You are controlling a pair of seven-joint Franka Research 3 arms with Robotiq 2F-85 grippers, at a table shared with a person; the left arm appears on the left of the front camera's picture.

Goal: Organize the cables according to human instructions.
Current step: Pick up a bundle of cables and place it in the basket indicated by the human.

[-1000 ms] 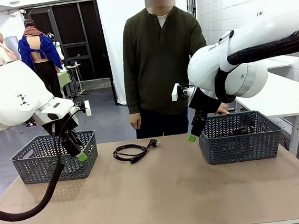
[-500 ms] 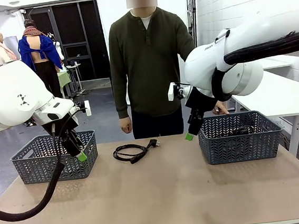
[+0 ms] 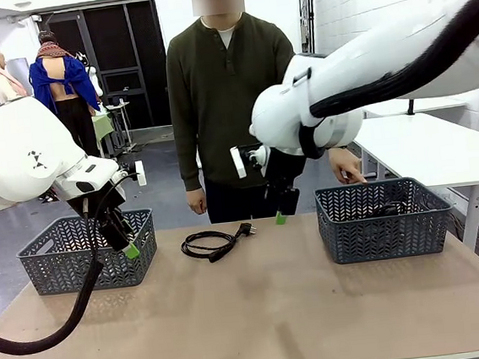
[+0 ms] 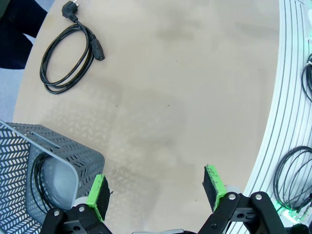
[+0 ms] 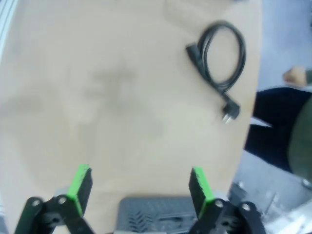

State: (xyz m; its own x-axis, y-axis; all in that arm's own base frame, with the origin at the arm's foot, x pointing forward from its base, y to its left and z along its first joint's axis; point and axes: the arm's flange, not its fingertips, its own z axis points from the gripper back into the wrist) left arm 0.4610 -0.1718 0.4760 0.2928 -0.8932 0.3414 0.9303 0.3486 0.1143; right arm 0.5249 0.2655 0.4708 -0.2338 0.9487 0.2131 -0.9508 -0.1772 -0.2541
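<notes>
Left gripper [image 4: 156, 192]: jaws wide apart, holding nothing, hanging above the table [image 3: 261, 313] close to the left basket [image 3: 56, 256].
Right gripper [image 5: 139, 187]: jaws wide apart, holding nothing, raised over the far middle of the table, near the inner end of the right basket [image 3: 383, 221].
Loose cable [image 3: 212, 243]: a coiled black cord with its plug stretched out, flat on the table near the far edge. From the left wrist it lies well ahead of the jaws and off to one side; from the right wrist it also lies well ahead, beyond the open gap, apart from both pads.
Left basket: just beside the left jaws; a dark loop inside it looks like a cable in the left wrist view, though the mesh makes that hard to confirm.
Right basket: a black cable [image 3: 393, 209] lies in it, at the end away from the right jaws.
Person [image 3: 228, 104]: stands at the far side, one hand [image 3: 347, 166] held above the right basket.
Done so far: at least one cable appears sorted into a basket.
Left to do: the loose cable is not yet gripped or binned; which basket it goes to depends on the person's instruction.
</notes>
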